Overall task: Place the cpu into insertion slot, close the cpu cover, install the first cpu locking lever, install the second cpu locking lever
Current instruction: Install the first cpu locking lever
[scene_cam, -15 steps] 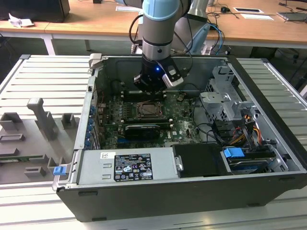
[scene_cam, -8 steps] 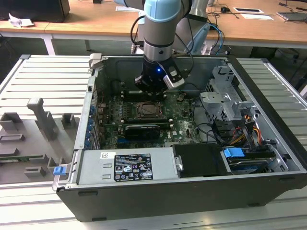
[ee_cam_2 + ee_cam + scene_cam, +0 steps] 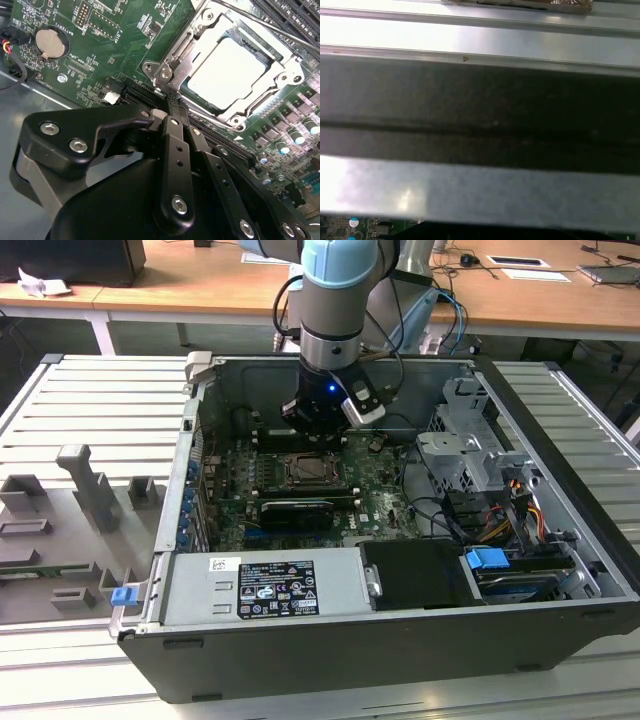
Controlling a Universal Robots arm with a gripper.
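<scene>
Thin square grey metal cpu cover (image 3: 272, 62): one corner cut off by picture's edge, another partly behind black gripper (image 3: 169, 102).
Green motherboard (image 3: 380, 475): rear hidden by arm.

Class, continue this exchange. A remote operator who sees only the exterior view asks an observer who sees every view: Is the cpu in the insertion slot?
Observer: Yes. In the second wrist view the cpu lies flat in the insertion slot, silver-grey top up.
Operator: Is the cpu cover down?
Observer: Yes, it lies over the cpu, and the chip shows through its cut-out.
Operator: Where does the gripper point?
Observer: The gripper, shut, points at a corner of the cpu cover; whether it touches I cannot tell.
</scene>
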